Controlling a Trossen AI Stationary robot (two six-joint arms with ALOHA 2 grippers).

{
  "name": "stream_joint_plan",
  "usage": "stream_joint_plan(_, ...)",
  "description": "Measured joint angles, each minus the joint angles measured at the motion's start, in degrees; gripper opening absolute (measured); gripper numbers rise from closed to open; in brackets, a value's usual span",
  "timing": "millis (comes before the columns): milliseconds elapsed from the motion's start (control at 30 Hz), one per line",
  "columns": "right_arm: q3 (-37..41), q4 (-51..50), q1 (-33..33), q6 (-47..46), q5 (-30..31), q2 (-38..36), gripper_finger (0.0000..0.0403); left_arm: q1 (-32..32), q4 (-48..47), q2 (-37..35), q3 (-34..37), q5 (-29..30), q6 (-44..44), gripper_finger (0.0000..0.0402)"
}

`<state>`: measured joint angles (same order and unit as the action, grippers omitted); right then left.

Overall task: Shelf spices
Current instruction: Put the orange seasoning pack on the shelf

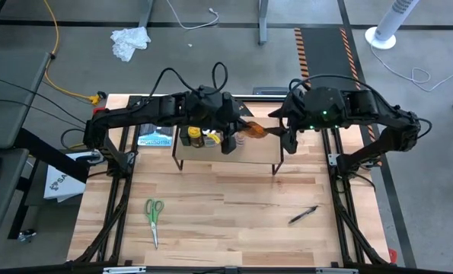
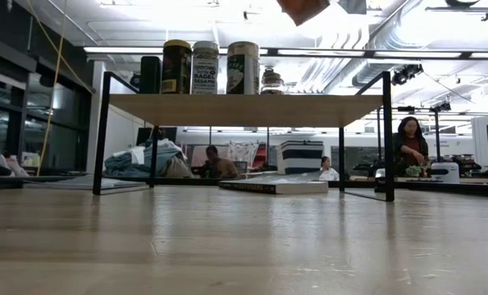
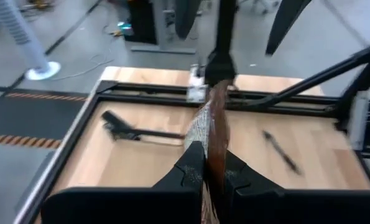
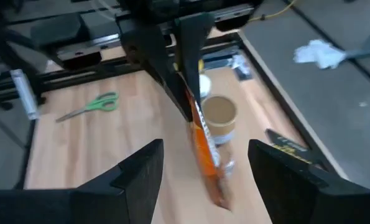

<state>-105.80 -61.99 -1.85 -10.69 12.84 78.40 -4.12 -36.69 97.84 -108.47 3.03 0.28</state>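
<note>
Green-handled scissors [image 1: 154, 214] lie on the wooden table [image 1: 226, 221] at seven o'clock. Black marker [image 1: 303, 215] lies at four o'clock. Crumpled white cloth [image 1: 129, 40] on floor, eleven o'clock.

From above, the two arms cover part of the shelf [image 1: 275, 163], so the jars [image 1: 193, 138] on it show only in part. At bench height the packet [image 2: 303, 9] is cut off by the upper edge. Most of the jar labels are too small to read. The left hand [image 3: 205, 171] blurs with the packet.
</note>
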Motion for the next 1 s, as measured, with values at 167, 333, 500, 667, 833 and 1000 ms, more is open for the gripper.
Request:
stream_joint_plan(167,0.00,0.12,-0.04,-0.95,-4.05,1.46,0.0232,0.01,0.88,0.00,0.00,-4.26,0.08,0.0000)
stream_joint_plan(333,0.00,0.32,-0.07,-0.86,-7.43,2.99,0.0232,0.00,1.12,-0.07,0.00,-4.19,1.85,0.0000)
stream_joint_plan(500,0.00,1.14,-0.07,-0.82,-8.92,3.81,0.0232,0.00,1.83,-0.22,0.00,-3.98,1.90,0.0000)
stream_joint_plan(667,0.00,1.48,-0.04,-0.83,-8.64,4.13,0.0228,0.02,2.71,-0.22,0.00,-4.00,1.92,0.0000)
stream_joint_plan(833,0.00,1.55,-0.04,-0.10,-8.56,4.59,0.0193,0.17,4.57,-0.22,0.00,-4.31,1.93,0.0000)
stream_joint_plan(1000,0.00,1.85,-0.04,0.56,-8.46,4.87,0.0151,0.15,5.89,-0.24,0.00,-4.69,1.91,0.0000)
